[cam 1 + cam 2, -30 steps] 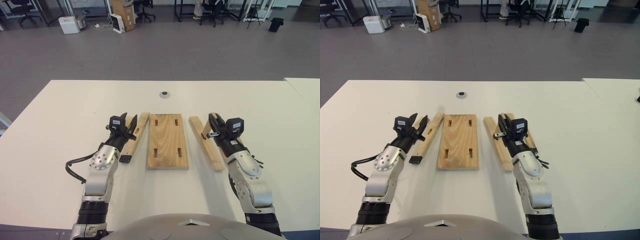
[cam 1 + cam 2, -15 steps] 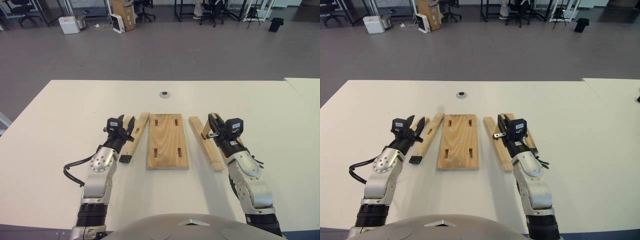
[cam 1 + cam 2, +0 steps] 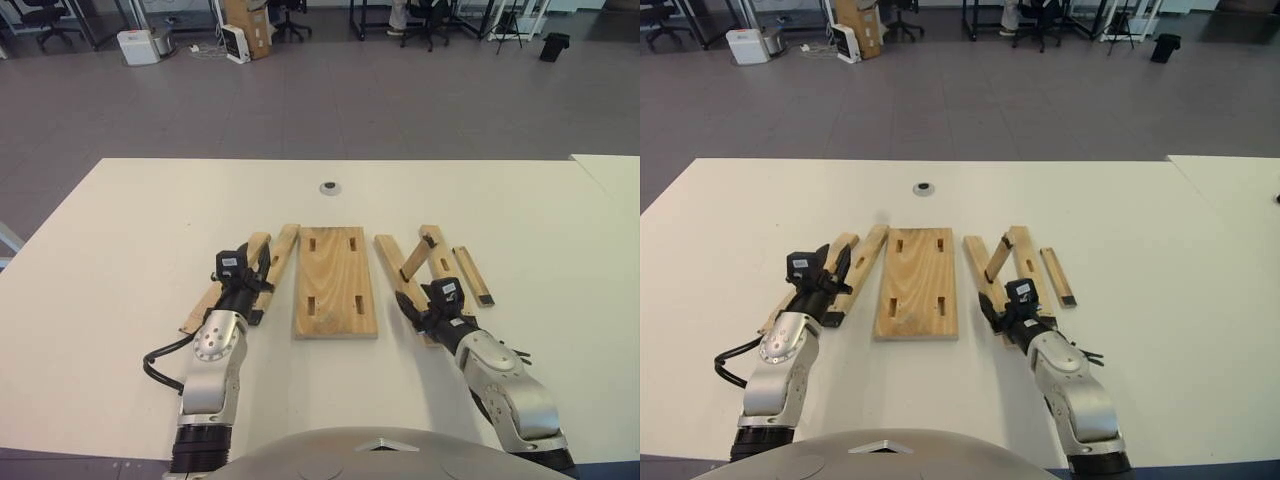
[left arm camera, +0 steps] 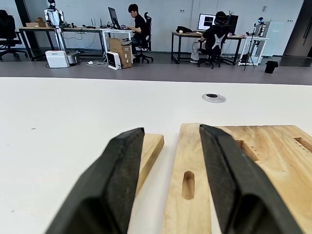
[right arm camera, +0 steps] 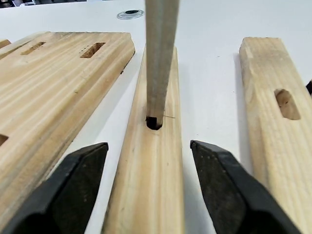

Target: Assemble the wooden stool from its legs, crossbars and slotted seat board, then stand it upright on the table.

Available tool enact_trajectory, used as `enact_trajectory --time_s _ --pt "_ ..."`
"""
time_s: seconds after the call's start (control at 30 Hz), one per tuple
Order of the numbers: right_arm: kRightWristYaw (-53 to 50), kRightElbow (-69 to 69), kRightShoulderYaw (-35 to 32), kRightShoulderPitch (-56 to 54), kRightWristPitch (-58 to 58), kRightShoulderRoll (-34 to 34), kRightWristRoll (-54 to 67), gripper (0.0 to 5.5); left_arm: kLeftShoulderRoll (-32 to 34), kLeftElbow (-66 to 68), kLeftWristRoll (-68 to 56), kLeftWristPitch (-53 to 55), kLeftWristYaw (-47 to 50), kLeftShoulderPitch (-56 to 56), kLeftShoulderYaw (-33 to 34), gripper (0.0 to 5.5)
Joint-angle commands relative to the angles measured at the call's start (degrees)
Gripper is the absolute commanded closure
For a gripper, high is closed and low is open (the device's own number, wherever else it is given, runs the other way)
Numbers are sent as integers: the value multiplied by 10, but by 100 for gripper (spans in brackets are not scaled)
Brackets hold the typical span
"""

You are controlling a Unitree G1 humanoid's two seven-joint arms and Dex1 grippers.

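We have lowered both arms to the surface (image 3: 120, 230), each pincer wide: left pincer (image 4: 171, 134) astride a slotted leg (image 4: 187, 165), right pincer (image 5: 146, 146) astride the crossbar-bearing leg (image 5: 156, 195), flanking the seat board (image 3: 335, 282). The crossbar (image 3: 415, 258) stands pegged; grasping looks imminent.

Bright, even light; near tool perhaps blurred.

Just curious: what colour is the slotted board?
Seat board: pale grained wood; left eye view.

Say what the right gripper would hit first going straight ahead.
Most likely the crossbar standing in the slot of the leg that the open right gripper straddles; it sits dead ahead between the fingers.
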Motion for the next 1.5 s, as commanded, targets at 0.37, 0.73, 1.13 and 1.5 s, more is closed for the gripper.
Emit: enact_trajectory --time_s 0.37,0.73,1.13,1.5 --pt "20 -71 -9 3 121 -49 5 202 -9 1 5 -9 21 -4 4 343" --pt "22 -53 -7 -6 194 -51 16 335 -15 19 -2 -10 14 -24 -4 343" --pt "71 29 -258 -253 241 -29 256 345 56 -8 -344 151 -200 -218 89 343" --pt "78 31 -309 -377 396 -62 669 345 80 70 -611 357 -255 -462 133 229"
